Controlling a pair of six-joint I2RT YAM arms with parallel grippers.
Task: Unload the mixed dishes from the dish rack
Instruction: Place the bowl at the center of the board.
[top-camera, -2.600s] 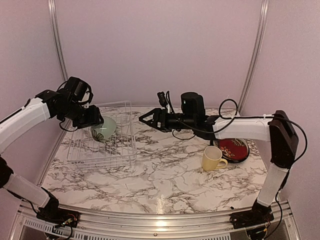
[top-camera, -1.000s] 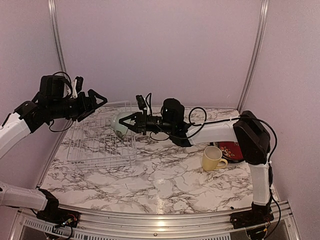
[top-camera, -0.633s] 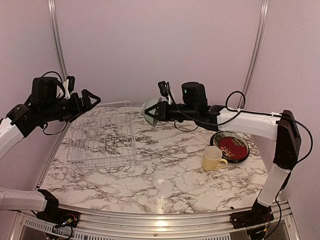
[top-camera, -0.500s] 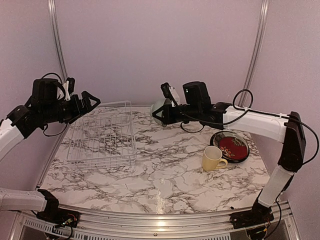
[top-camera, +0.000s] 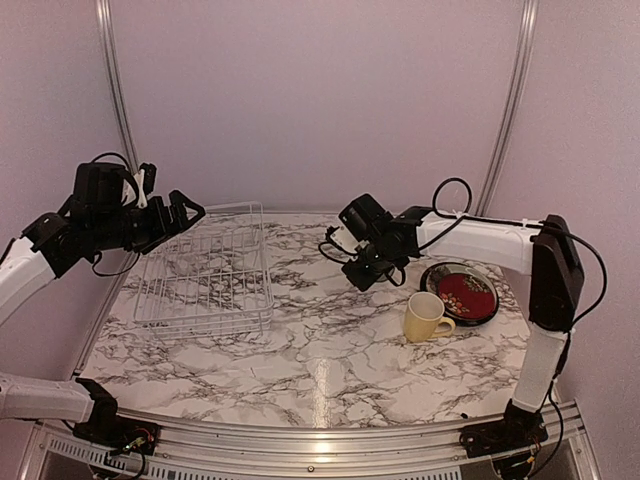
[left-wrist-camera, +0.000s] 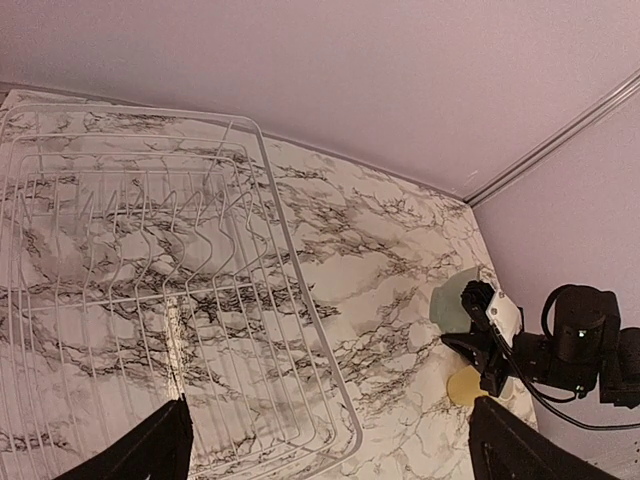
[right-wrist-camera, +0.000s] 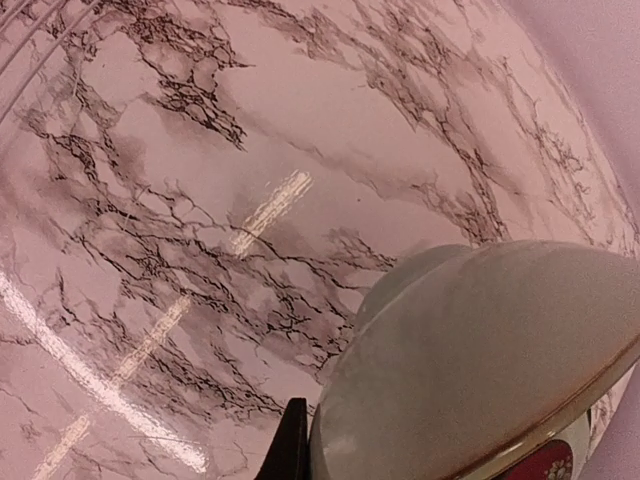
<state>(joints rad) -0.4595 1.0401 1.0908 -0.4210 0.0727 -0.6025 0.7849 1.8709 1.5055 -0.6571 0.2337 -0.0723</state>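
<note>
Rack (top-camera: 205, 275) holds no dishes. Mug (top-camera: 425, 317) and red plate (top-camera: 465, 295) sit right of rack. Right gripper (top-camera: 360, 268) is clenched on bowl (right-wrist-camera: 480, 340), right of rack near mug; probably only set-down remains. Left gripper (top-camera: 188, 208) is spread wide, holding nothing, over rack.

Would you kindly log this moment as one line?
left hand: open | right hand: shut on pale-green bowl | dish rack: empty

The white wire dish rack (top-camera: 205, 272) is sitting on the left of the marble tabletop (top-camera: 320, 350). The pale yellow handled mug (top-camera: 424, 317) is standing upright just beside the dark-rimmed round plate (top-camera: 465, 294) (red patterned centre, lying flat). The small pale-green bowl (right-wrist-camera: 480, 340) is hanging tilted above the marble.
</note>
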